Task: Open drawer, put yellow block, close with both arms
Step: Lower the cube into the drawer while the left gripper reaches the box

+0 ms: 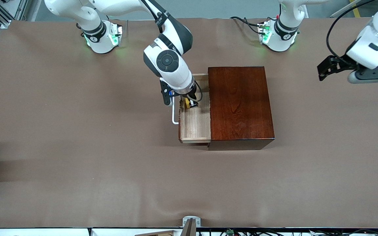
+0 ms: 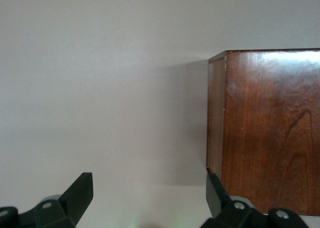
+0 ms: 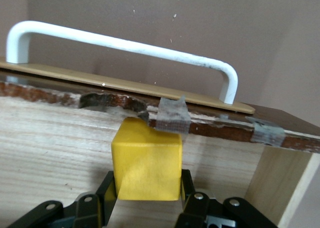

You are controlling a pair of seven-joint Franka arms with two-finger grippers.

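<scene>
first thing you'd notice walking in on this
The right gripper, shut on the yellow block, holds it inside the open drawer of the dark wooden box at mid-table. The left gripper waits open above the table beside the box, toward the left arm's end.

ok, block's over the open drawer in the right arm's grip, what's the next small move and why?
Probably open the right end effector and release. It is shut on the yellow block, which sits low inside the pulled-out drawer, just inside the front panel with the white handle. The left end effector waits open beside the box, so closing comes after.
</scene>
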